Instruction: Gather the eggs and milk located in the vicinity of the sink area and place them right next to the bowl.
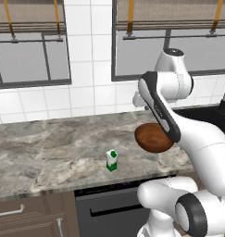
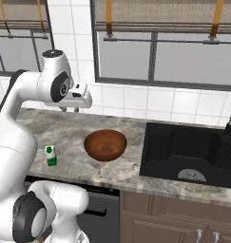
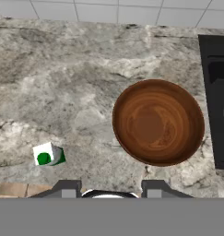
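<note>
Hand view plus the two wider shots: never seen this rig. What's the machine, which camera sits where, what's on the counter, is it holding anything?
It is a white robot arm on a drivable base, in a rendered kitchen. Two pictures come from cameras on the base, behind the arm to its left and right. The third comes from a camera on the hand, looking down past the claw.

On the marble counter stand a wide wooden bowl and a small milk carton, white and green, upright and apart from the bowl. To the bowl's right is the black sink with its faucet.

The claw hangs high above the counter, open, with nothing between its tips.
</note>
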